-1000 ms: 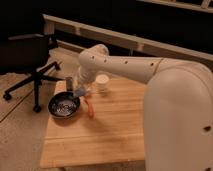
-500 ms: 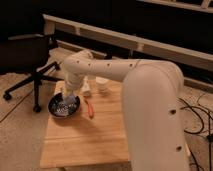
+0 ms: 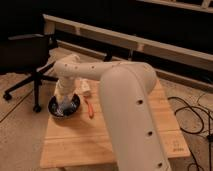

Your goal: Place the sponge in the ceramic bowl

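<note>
The ceramic bowl point(image 3: 73, 106), dark and round, sits on the left part of the wooden table point(image 3: 120, 135). My gripper point(image 3: 63, 100) points down into the bowl from above, at the end of the white arm point(image 3: 115, 75). A pale bluish patch at the gripper's tip, inside the bowl, looks like the sponge point(image 3: 61, 106). I cannot tell whether it is held or resting in the bowl. The gripper and wrist hide much of the bowl's inside.
A thin orange-red tool point(image 3: 89, 108) lies just right of the bowl. A pale cup point(image 3: 85, 86) stands behind it, close to the arm. A black office chair point(image 3: 25, 55) is off the table's left side. Cables point(image 3: 192, 117) lie on the floor at right.
The gripper has moved left from near the cup and lowered into the bowl. The arm now fills less of the view.
</note>
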